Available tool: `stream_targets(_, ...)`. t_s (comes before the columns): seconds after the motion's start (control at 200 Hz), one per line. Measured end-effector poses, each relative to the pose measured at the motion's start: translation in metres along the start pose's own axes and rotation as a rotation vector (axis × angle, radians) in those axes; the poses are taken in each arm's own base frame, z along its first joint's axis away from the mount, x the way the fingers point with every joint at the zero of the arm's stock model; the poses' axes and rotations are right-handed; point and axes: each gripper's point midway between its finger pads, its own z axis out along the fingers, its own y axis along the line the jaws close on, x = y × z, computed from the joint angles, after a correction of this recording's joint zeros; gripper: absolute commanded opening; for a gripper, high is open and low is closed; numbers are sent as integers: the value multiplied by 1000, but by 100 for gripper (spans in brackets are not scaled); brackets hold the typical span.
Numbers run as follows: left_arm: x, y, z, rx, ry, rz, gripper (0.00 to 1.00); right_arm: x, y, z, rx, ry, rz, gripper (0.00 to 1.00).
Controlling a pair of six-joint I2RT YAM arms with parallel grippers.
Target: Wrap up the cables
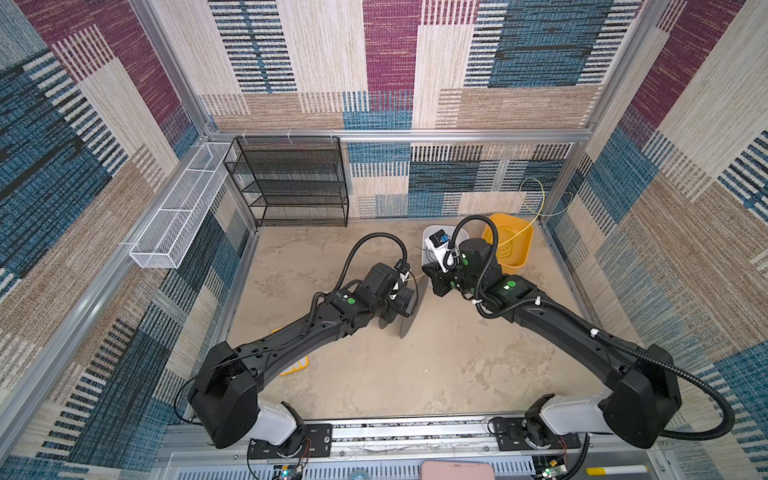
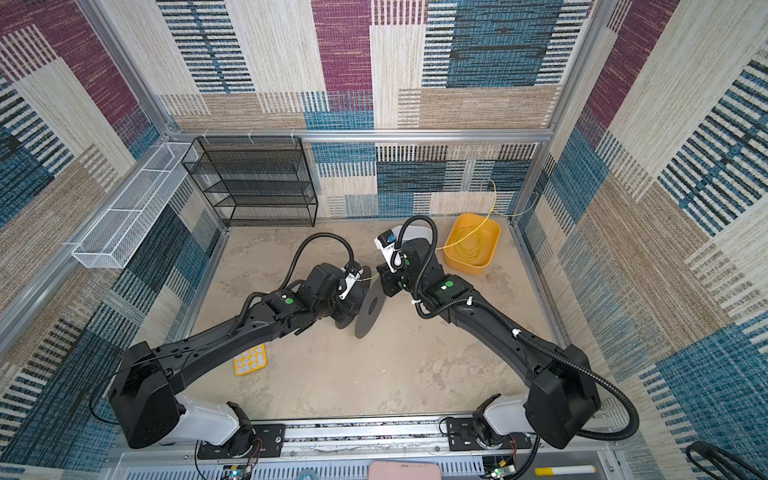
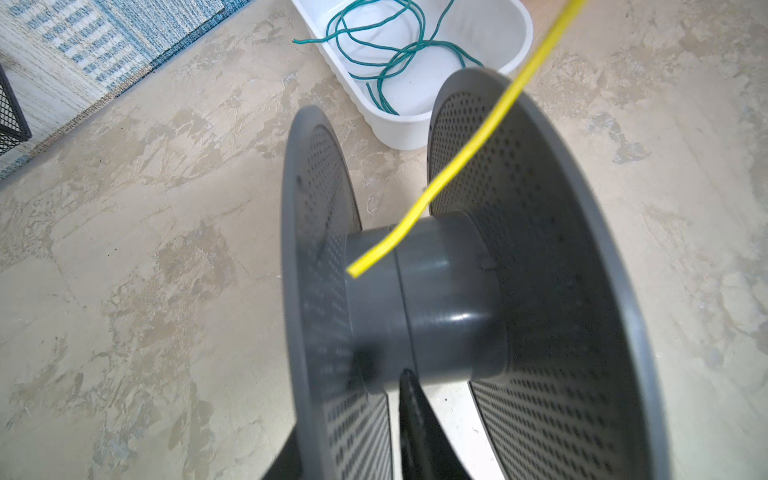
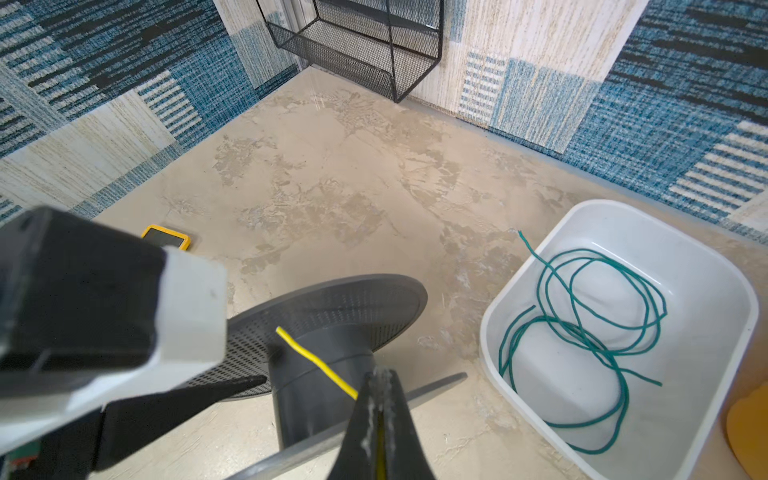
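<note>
I count two thin cables. The yellow cable (image 3: 469,149) runs from coils in a glossy yellow tub (image 2: 465,266) to the right gripper (image 4: 376,386), which is pinched tight on it, free end over the single grey spool (image 3: 436,299) with its smooth hub and two round perforated flanges. The green cable (image 4: 582,324) lies looped in a white tub (image 4: 702,266). The left gripper (image 3: 353,428) straddles one flange; whether it clamps I can't tell.

spool (image 3: 440,316): grey plastic, slight sheen | yellow cable (image 3: 473,139): smooth plastic sheath
</note>
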Motion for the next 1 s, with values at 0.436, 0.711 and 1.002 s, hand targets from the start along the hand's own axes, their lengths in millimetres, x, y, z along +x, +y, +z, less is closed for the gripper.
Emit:
stream_targets(0.436,-2,2,0,16,-54,27,34,14,4,27,-49,67,-18,0)
stream_targets(0.711,-5,4,-1,61,-90,28,34,17,11,27,-95,69,-42,0)
stream_targets(1.002,-9,2,4,125,-107,30,33,14,20,31,-154,66,-84,0)
